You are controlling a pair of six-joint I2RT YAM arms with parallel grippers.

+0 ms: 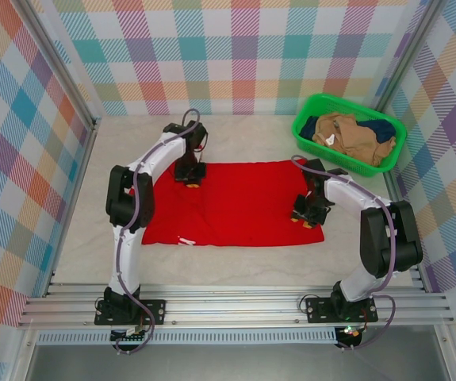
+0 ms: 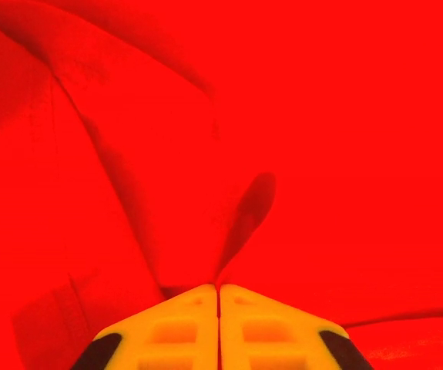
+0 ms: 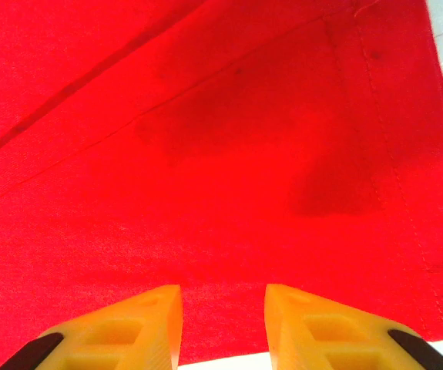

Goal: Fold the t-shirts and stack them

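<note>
The bright red soft cloth t-shirt [image 1: 243,202] lies spread flat in the middle of the table, a small white label [image 1: 186,240] on its near edge. The left gripper [image 1: 190,181] sits down on the shirt's far left part. In the left wrist view its yellow fingertips [image 2: 175,324] are pressed together, and a raised crease of the red cloth [image 2: 321,154] runs straight into the line where they meet, so they are pinched on the shirt. The right gripper [image 1: 307,216] is at the shirt's near right corner. In the right wrist view its two yellow fingertips [image 3: 152,324] stand apart with nothing between them, poised just above the stitched hem of the red cloth [image 3: 206,154], and a sliver of pale surface shows past the edge

The table [image 1: 235,262] has a pale beige top, walled on three sides by panels of pastel plaid [image 1: 235,55], with a grey metal rail [image 1: 235,305] along the near edge where the arm bases are bolted

A green plastic basket [image 1: 323,152] stands at the far right corner, close to the red shirt. Inside it a crumpled tan shirt [image 1: 350,133] lies on top of a dark navy shirt [image 1: 386,128]
</note>
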